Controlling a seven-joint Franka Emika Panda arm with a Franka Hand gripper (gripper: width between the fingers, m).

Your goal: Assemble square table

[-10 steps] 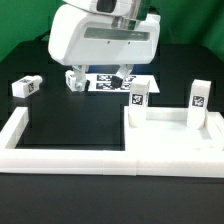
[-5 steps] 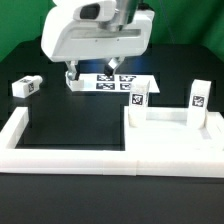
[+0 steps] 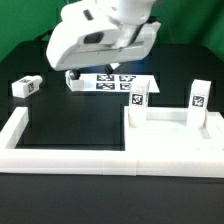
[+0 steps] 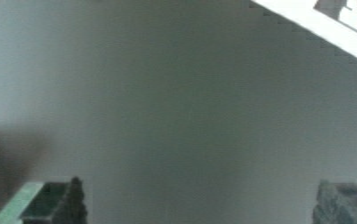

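Observation:
The white square tabletop (image 3: 165,138) lies at the exterior view's front right. Two white tagged legs stand upright at its far corners, one (image 3: 138,97) on the left and one (image 3: 199,95) on the right. A third leg (image 3: 25,86) lies on the black table at the far left. A fourth leg (image 3: 75,82) sits just under the arm's white hand (image 3: 100,38), which hangs tilted over the back of the table. In the wrist view my gripper (image 4: 201,197) is open, with only dark table between its fingers (image 4: 59,200).
The marker board (image 3: 118,82) lies flat behind the tabletop, partly under the hand. A long low white border wall (image 3: 60,152) runs along the front and up the left side. A white edge (image 4: 326,20) shows in a corner of the wrist view.
The hand has tilted and swung toward the exterior view's left, over the fourth leg. The jaws have stayed open and no part has moved.

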